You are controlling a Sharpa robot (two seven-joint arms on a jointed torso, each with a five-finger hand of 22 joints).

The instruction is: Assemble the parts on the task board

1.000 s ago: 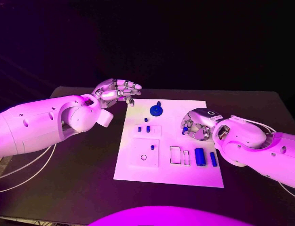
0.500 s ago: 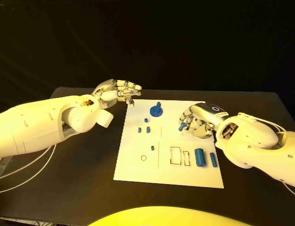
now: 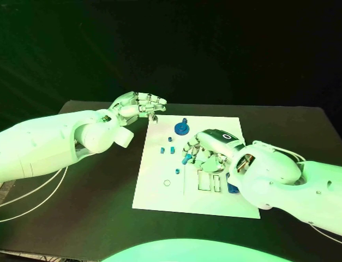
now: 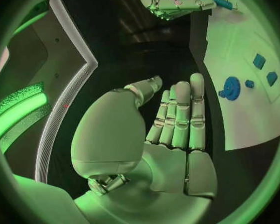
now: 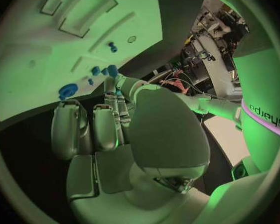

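The white task board (image 3: 171, 201) lies in the middle of the table. My right hand (image 3: 208, 151) hovers over the board's middle and pinches a small blue part (image 3: 186, 159) at its fingertips; the same blue part (image 5: 112, 70) shows in the right wrist view. A blue gear (image 3: 181, 128) stands near the board's far edge, with four small blue pieces (image 3: 171, 149) below it. My left hand (image 3: 139, 103) hangs off the board's far left corner, fingers loosely bent and holding nothing. In the left wrist view the left hand (image 4: 177, 119) faces the gear (image 4: 231, 88).
A small ring (image 3: 167, 183) and rectangular slots (image 3: 205, 183) lie on the board's near half. A blue cylinder (image 3: 232, 189) lies partly hidden under my right forearm. Black table (image 3: 84, 207) surrounds the board.
My right hand has moved from the board's right edge leftward and nearer to me, carrying the small blue part over the board's middle. The left hand has stayed put.
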